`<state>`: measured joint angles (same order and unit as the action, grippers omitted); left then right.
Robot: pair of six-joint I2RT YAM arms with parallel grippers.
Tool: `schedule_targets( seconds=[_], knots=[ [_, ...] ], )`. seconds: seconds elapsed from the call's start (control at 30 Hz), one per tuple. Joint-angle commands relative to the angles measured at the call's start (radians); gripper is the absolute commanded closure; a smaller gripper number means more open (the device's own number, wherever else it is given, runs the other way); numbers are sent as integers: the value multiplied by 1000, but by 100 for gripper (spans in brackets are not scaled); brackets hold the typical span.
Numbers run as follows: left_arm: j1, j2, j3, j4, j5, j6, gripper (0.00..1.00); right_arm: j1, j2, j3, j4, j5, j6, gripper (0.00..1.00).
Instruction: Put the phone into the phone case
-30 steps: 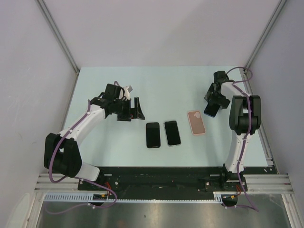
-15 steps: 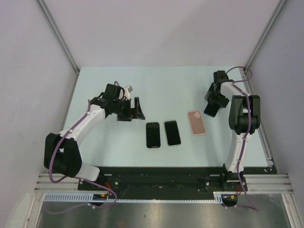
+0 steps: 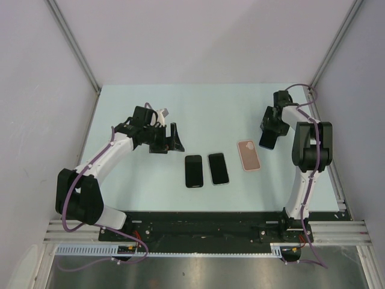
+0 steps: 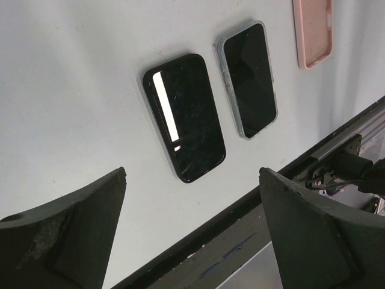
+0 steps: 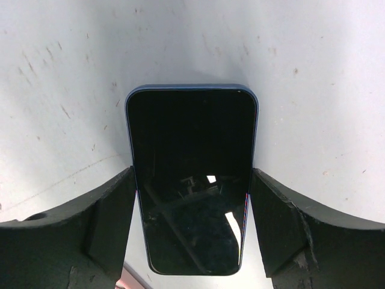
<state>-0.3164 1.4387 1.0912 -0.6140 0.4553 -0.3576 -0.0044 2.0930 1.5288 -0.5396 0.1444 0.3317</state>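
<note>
A blue-edged phone (image 5: pixel 191 150) with a dark screen lies at the right of the table, seen from above as a dark slab (image 3: pixel 266 139). My right gripper (image 5: pixel 192 173) is over it, and its two fingers press against the phone's long sides. The pink phone case (image 3: pixel 248 155) lies open side up just left of that phone; its corner shows in the right wrist view (image 5: pixel 129 280). My left gripper (image 3: pixel 174 140) hovers open over the table's left half, nothing between its fingers (image 4: pixel 72 223). The pink case (image 4: pixel 313 30) also shows at the top of the left wrist view.
Two more phones lie side by side at the table's middle: a black one (image 3: pixel 193 171) (image 4: pixel 183 117) and one in a clear case (image 3: pixel 218 168) (image 4: pixel 248 78). The black front rail (image 3: pixel 198 223) runs along the near edge. Walls close in on both sides.
The right gripper's jaws have closed in from wide open onto the blue-edged phone's sides. The left arm and the other phones have not moved.
</note>
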Motion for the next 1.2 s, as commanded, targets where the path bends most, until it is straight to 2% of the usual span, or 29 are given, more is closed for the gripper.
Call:
schedule_targets(
  seconds=[0.0, 0.17, 0.43, 0.73, 0.93, 1.17],
  knots=[
    [7, -6, -7, 25, 57, 8, 5, -17, -48, -36, -16, -118, -74, 34],
    [5, -29, -13, 26, 34, 9, 5, -22, -88, -61, -45, -134, -120, 35],
    [7, -29, -13, 26, 31, 6, 6, -45, -168, -107, -62, -319, -152, 39],
    [5, -31, -11, 28, 48, 3, 6, -31, -267, -150, -66, -416, -186, 41],
    [7, -44, -16, 36, 46, 0, 6, 67, -324, -217, -22, -410, -210, 41],
    [5, -57, -17, 36, 37, 0, 6, 176, -327, -248, -5, -307, -215, 41]
  ],
)
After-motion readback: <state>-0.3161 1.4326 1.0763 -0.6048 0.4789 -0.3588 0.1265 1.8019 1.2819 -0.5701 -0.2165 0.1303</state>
